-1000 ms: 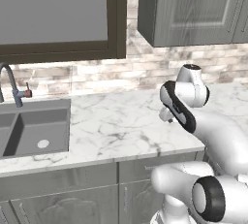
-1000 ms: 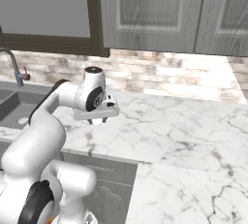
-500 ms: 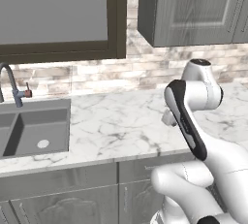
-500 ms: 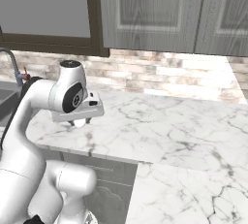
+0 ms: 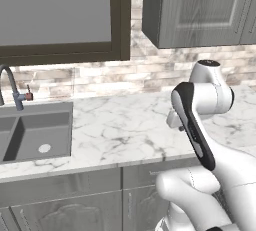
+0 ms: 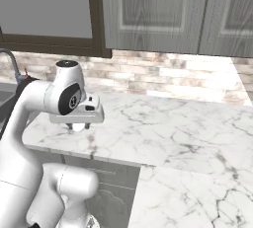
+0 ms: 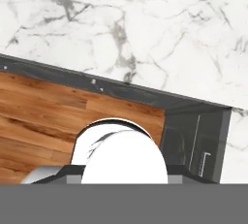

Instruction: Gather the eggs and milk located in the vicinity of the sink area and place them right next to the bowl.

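The gripper (image 6: 79, 125) hung low over the marble worktop (image 6: 168, 128), near its front edge and well right of the sink (image 5: 32, 135) — its fingers held a white egg. Milk and bowl were not to be seen; the faucet (image 5: 12, 87) stood at the sink's far rim. The arm seemed mid-transit, carrying the egg.

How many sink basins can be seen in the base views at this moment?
2. Both belong to the sink at the left of the left base view: a near basin with a round drain, and a second one at the picture's left edge, cut off. Nothing further shows past that edge.
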Available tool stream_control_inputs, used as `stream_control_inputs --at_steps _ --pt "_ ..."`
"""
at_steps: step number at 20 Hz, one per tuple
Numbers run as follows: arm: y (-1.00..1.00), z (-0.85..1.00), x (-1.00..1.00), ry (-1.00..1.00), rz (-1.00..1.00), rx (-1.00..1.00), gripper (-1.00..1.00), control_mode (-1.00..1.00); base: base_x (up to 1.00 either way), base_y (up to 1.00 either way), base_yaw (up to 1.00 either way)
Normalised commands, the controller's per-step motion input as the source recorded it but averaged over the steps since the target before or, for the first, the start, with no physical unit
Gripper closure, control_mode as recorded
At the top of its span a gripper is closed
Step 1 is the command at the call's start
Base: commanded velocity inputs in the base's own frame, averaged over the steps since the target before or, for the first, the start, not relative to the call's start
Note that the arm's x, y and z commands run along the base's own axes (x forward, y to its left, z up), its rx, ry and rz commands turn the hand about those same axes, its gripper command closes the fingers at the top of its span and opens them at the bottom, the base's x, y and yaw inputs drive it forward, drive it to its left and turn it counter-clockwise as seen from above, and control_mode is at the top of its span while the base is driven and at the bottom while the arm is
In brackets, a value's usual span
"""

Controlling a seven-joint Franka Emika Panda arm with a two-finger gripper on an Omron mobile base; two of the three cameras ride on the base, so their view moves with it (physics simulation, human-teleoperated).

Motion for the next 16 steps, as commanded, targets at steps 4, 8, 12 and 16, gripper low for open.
stream_control_inputs --at_steps 4,8,12,16 --pt "0.00 0.00 0.00 0.00 -0.07 0.00 1.00 -1.00 0.00 0.00 0.00" --pt "0.00 0.00 0.00 0.00 0.00 0.00 1.00 -1.00 0.00 0.00 0.00" --pt "0.00 0.00 0.00 0.00 0.00 0.00 1.00 -1.00 0.00 0.00 0.00" --pt "0.00 0.00 0.00 0.00 0.00 0.00 1.00 1.00 -0.16 0.08 0.00"
